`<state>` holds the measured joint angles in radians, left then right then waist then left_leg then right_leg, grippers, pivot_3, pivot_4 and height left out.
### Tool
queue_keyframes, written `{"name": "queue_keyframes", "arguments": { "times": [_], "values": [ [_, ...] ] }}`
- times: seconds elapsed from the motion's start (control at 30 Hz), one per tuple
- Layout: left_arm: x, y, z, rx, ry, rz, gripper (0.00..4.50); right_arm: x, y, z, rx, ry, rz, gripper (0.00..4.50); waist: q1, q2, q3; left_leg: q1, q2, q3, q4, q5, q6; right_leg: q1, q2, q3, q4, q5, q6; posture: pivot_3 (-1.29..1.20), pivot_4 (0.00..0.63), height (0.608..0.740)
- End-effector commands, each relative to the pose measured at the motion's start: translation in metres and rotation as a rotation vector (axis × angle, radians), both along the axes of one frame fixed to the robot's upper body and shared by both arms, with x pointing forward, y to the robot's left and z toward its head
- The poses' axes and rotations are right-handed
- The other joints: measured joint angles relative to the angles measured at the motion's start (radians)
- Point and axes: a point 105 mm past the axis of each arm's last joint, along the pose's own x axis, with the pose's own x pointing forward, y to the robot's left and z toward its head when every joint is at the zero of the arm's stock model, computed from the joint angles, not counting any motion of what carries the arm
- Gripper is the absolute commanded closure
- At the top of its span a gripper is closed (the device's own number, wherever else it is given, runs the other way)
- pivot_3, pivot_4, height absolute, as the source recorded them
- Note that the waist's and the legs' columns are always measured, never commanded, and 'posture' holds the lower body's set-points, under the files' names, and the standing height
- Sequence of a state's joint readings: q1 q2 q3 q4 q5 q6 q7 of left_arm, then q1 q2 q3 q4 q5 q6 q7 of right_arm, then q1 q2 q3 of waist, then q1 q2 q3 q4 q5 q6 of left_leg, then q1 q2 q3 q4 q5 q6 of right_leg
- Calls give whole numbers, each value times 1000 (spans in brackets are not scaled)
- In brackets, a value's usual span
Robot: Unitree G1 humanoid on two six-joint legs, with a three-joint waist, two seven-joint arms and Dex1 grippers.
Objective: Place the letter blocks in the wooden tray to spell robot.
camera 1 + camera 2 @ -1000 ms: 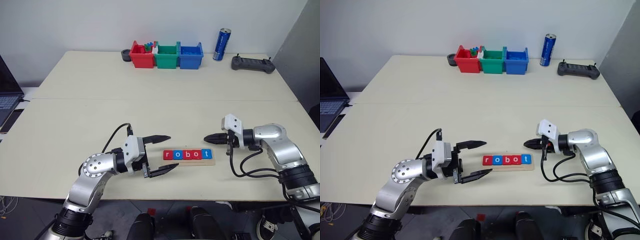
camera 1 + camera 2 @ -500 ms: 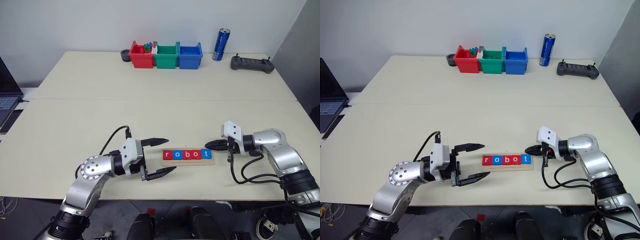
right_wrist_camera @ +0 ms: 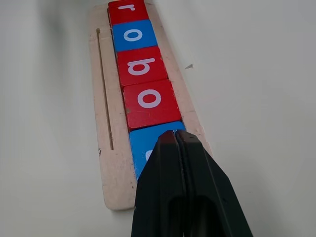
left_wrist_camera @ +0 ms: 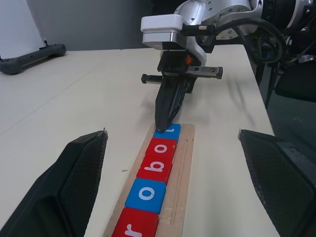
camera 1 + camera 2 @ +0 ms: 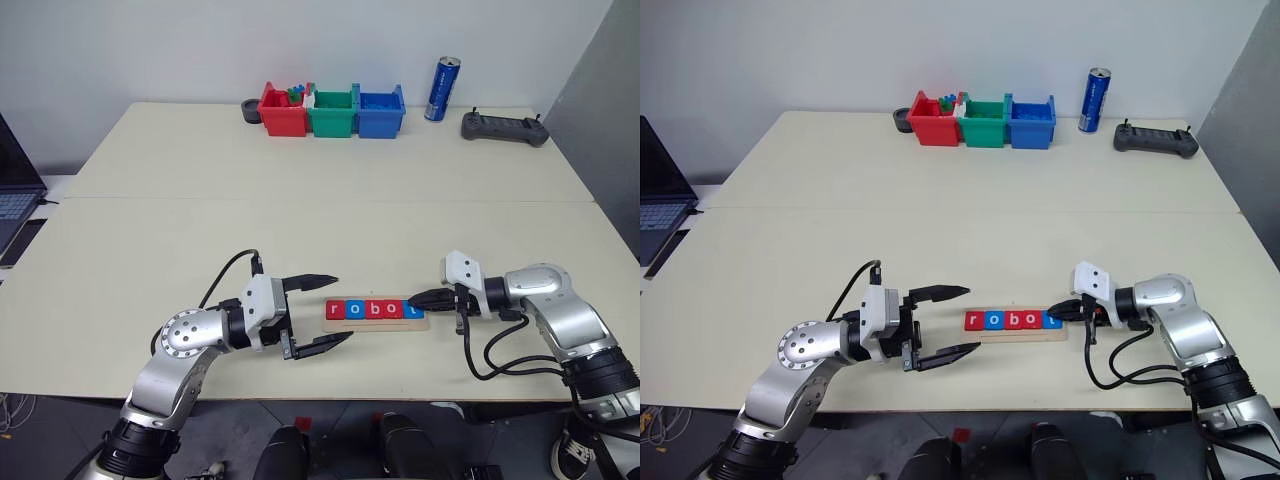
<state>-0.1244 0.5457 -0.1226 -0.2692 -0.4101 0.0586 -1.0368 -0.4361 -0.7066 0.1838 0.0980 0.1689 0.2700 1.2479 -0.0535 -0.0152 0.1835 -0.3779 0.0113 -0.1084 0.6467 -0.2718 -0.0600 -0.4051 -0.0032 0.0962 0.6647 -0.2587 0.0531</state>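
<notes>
All five letter blocks [image 5: 375, 309] sit in the wooden tray [image 5: 377, 323]. The right gripper [image 4: 164, 121], fingers pressed together, nudges the last block; next, lift away. The left gripper [image 5: 322, 311] hangs spread apart.

Place: we take it for a lab or office.
Signs: our pale table [image 5: 330, 190], bare wall, laptop [image 5: 14, 190], handheld controller [image 5: 505, 127], plastic bins [image 5: 333, 112].

Far edge of the table [image 5: 150, 230]: red bin [image 5: 283, 112], green bin [image 5: 332, 113], blue bin [image 5: 381, 112] at twelve o'clock, blue can [image 5: 442, 89] and black controller [image 5: 505, 127] toward one, laptop [image 5: 12, 195] at nine.
</notes>
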Motion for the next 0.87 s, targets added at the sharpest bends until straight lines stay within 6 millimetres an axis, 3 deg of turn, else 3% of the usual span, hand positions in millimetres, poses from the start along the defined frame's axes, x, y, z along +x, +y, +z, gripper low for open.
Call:
{"name": "queue_keyframes", "arguments": {
  "times": [0.03, 0.13, 0.5, 0.87],
  "values": [
    [4, 6, 5, 6, -5, 24, 0, -7, -7, 29, 28, -55, -4, 4464, 1, 0, 0, 0, 0, 0, 0, 0, 0, 0, 0, 0, 0, 0, 0, 0, 150, 740],
    [5, 14, 0, 40, 8, 61, 0, -19, -11, 37, 60, -51, -32, 3915, 3, 0, 0, 0, 0, -1, 0, 0, 0, 0, 0, -1, 0, 0, 0, 0, 150, 740],
    [-2, 27, -20, 111, 42, 140, 0, -58, 1, 43, 171, -63, -132, 188, 5, 0, 0, 0, 0, 0, 0, 0, 0, 0, 0, 0, 0, 0, 0, 0, 150, 740],
    [2, 25, -20, 122, 36, 126, 0, -59, 0, 38, 171, -53, -162, 84, 5, 0, 0, 0, 0, 0, 0, 0, 0, 0, 0, 0, 0, 0, 0, 0, 150, 740]
  ]
}}
